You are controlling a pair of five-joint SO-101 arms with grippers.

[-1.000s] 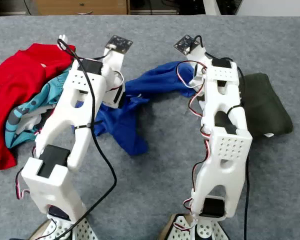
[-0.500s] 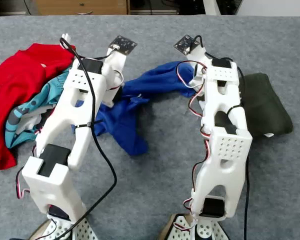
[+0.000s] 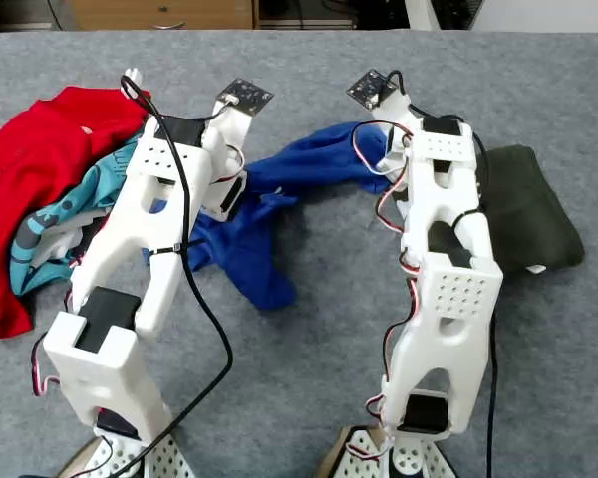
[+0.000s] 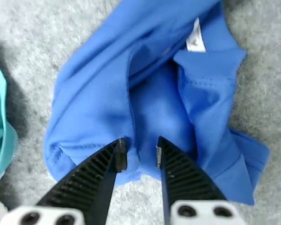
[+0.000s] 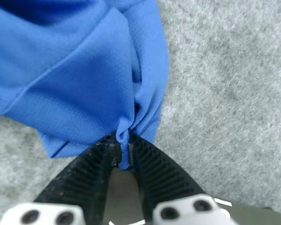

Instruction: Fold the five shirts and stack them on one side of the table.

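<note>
1. The right gripper [image 5: 124, 151] has its fingers pressed together on a thin pleat of the blue shirt [image 3: 241, 249]. The rest of the cloth fans out beyond the tips, with bare grey table [image 5: 225, 70] off to one side of them.
2. The left gripper [image 4: 139, 152] has its fingers [image 4: 100, 171] spread a little, and the hem of the same shirt lies in the gap between the tips. I cannot quite tell whether the tips already touch the cloth, since the view looks straight down on them.
3. The shirt lies crumpled and drawn out between the two grippers, not yet spread flat.
4. The step in hand, as I judge it, is getting a two-point hold on the blue shirt so it can be pulled flat before folding. Little of the task looks done. A dark shirt [image 3: 533, 214] looks folded beside the right arm, while a red shirt [image 3: 35, 159] and a teal patterned shirt [image 3: 55, 214] lie heaped beside the left arm.
5. The next move calls for the left fingers to close on the hem between them, taking an edge rather than a bunch. Both grippers should then draw apart evenly so the pleat does not slip from the right tips.
6. As for writing, a small white label [image 4: 195, 36] sits at the collar, well beyond the left fingers, and its print is too small to read
</note>
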